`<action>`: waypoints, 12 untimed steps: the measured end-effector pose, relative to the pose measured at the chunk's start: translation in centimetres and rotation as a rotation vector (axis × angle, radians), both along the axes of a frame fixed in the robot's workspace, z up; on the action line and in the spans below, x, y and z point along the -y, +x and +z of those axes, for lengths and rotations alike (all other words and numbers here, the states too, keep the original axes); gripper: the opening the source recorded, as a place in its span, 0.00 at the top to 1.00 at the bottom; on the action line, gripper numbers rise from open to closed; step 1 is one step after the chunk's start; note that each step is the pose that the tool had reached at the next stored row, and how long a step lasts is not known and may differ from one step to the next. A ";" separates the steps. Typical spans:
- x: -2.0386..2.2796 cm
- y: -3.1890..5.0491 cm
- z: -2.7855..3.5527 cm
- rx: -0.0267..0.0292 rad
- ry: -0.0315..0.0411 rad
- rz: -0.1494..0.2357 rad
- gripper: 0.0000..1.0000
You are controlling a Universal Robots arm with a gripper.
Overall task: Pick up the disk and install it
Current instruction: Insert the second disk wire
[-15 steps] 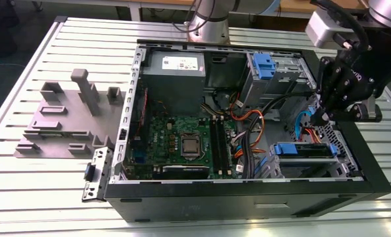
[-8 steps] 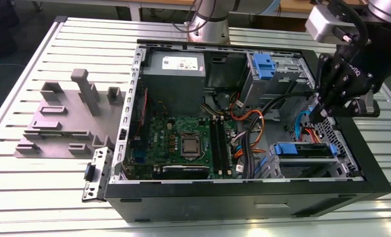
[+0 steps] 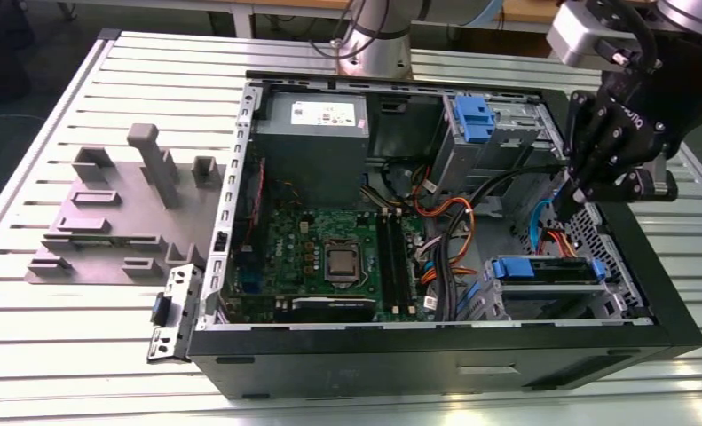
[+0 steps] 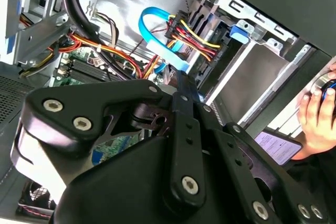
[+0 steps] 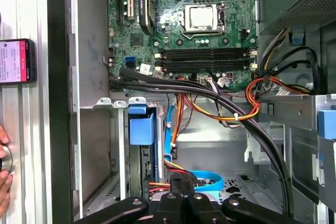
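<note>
The flat silver disk in its blue plastic carrier already sits in the drive bay at the front corner of the open black computer case, its blue tab showing in the first wrist view. The black gripper hangs over the case's edge above that bay, fingers drawn together on nothing. Judging by this, the install looks essentially complete; whether the carrier has latched I cannot tell.
</note>
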State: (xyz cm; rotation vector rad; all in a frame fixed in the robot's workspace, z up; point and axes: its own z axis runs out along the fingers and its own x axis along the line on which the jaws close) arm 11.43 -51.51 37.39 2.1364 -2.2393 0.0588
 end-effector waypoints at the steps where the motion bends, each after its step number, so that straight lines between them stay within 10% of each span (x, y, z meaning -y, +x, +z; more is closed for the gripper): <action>1: -0.06 0.03 0.00 0.0000 -0.0011 0.000 0.89; 6: -0.26 0.15 -0.04 -0.0030 -0.0074 0.000 0.89; 12: -0.51 0.28 -0.14 -0.0056 -0.0336 0.000 0.83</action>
